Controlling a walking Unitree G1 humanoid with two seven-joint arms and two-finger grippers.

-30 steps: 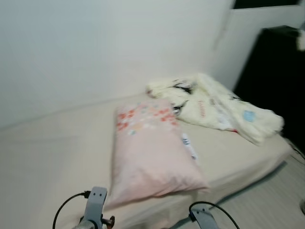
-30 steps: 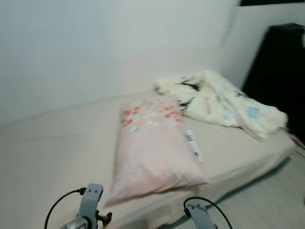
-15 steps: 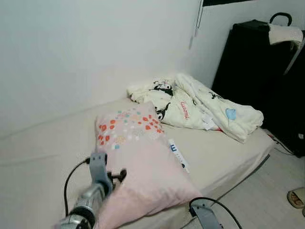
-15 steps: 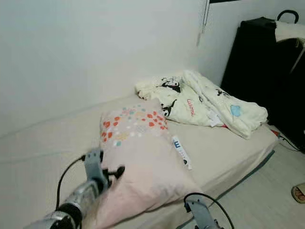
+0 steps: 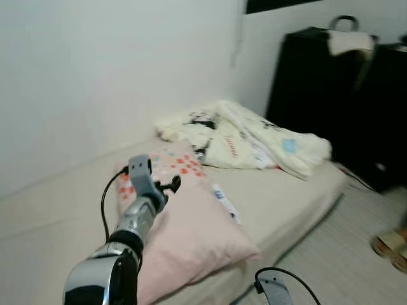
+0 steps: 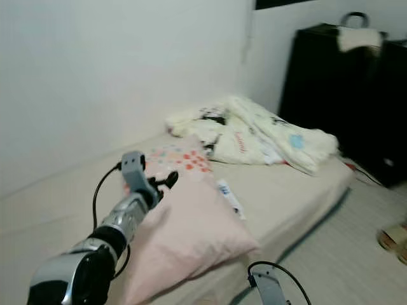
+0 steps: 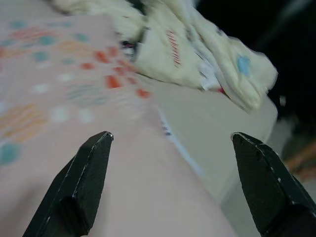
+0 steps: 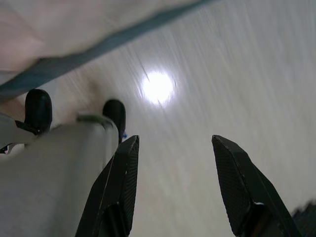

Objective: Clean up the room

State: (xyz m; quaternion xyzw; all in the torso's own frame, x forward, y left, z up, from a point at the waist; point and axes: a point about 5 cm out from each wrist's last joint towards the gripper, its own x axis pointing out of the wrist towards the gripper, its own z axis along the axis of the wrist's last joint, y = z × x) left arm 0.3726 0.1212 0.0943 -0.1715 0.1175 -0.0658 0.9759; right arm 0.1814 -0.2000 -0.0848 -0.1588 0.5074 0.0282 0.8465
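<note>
**Left arm now reaching over the pillow**

Your pale pink pillow with a patch of red and teal dots (image 5: 191, 222) lies lengthwise on the beige bed (image 5: 299, 190), its lower corner near the bed's front edge. Beyond it, against the wall, sits the crumpled cream printed blanket (image 5: 254, 136).

Since a second ago the left arm has risen from the bottom of the frame and stretched forward, so the left gripper (image 5: 159, 187) now hovers above the pillow's dotted end with its fingers spread wide, holding nothing. The head camera has also swung right, bringing the black cabinet (image 5: 318, 89) further into view.

That reads as the approach to a pillow grasp; you are not touching it yet.

The right gripper (image 8: 173, 187) hangs low over the pale wood floor (image 8: 237, 74), fingers apart and empty.
</note>
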